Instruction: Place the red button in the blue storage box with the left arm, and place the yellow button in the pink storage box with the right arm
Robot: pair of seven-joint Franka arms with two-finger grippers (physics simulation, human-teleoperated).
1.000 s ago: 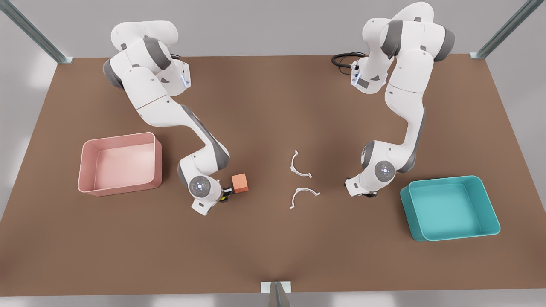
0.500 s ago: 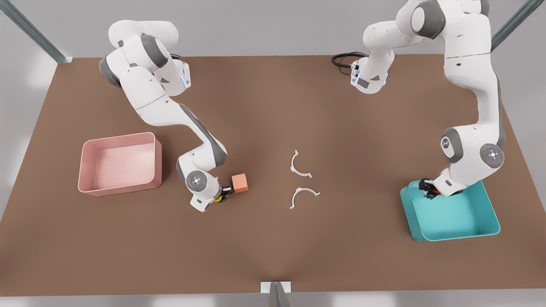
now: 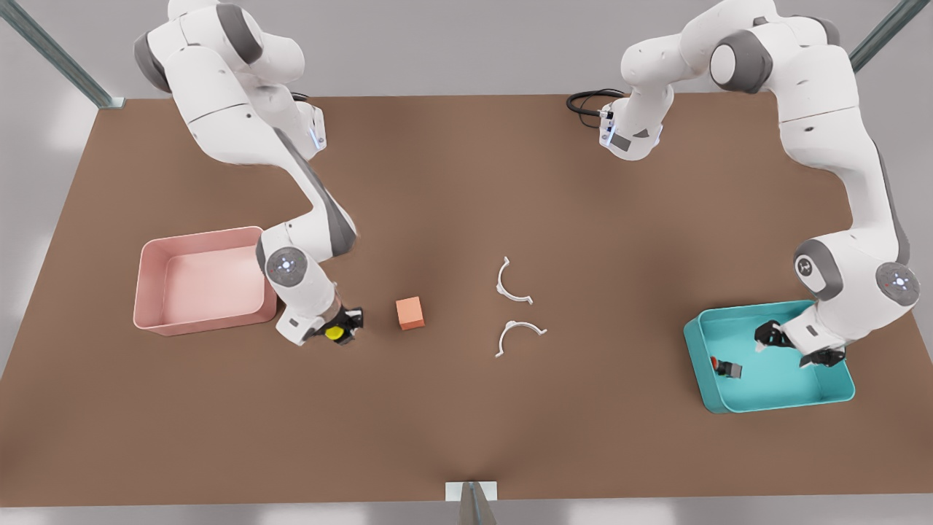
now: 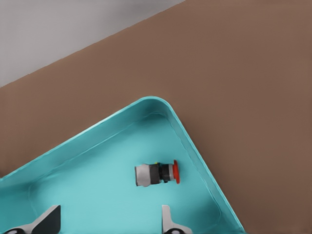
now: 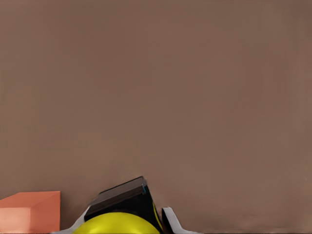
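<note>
Left hand (image 3: 797, 347) above sideways (toppled) red button (image 3: 726, 367)

A brown table (image 3: 466, 408) is seen in the front view, its surface bearing several items. A pink storage box (image 3: 149, 288) is set toward the front view's left, and a blue storage box (image 3: 700, 364) toward the front view's right, well apart from each other. An orange cube (image 3: 410, 313) is placed between the pink box and the middle of the table. Two white curved clips (image 3: 510, 286) (image 3: 516, 336) are laid near the centre, one just beside the other. A coiled black cable (image 3: 585, 102) is seen at the table's far edge.
</note>
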